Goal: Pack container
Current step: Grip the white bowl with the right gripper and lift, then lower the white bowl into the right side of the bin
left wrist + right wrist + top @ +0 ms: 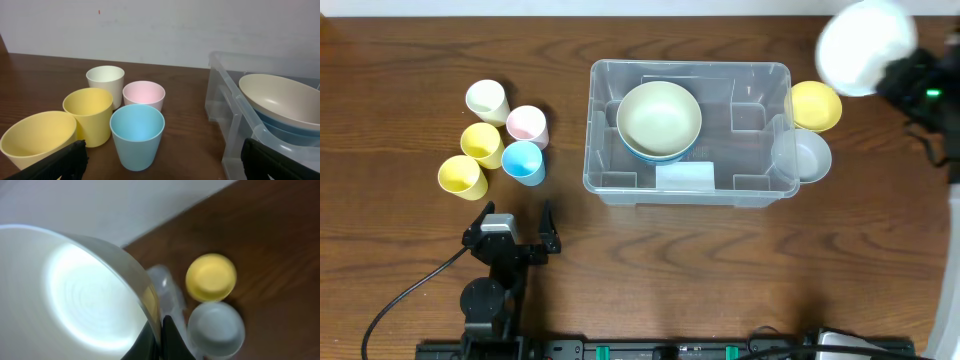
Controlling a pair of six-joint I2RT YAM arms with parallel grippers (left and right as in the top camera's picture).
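The clear container stands mid-table and holds a cream bowl stacked on a blue one. High above the table's far right corner, my right gripper is shut on the rim of a white bowl. In the right wrist view its fingers pinch that bowl's edge. My left gripper rests open near the front left, empty, facing the cups. In the left wrist view the container's wall is at the right.
A yellow bowl and a pale grey bowl sit just right of the container. Several cups stand at the left: cream, pink, blue and two yellow ones.
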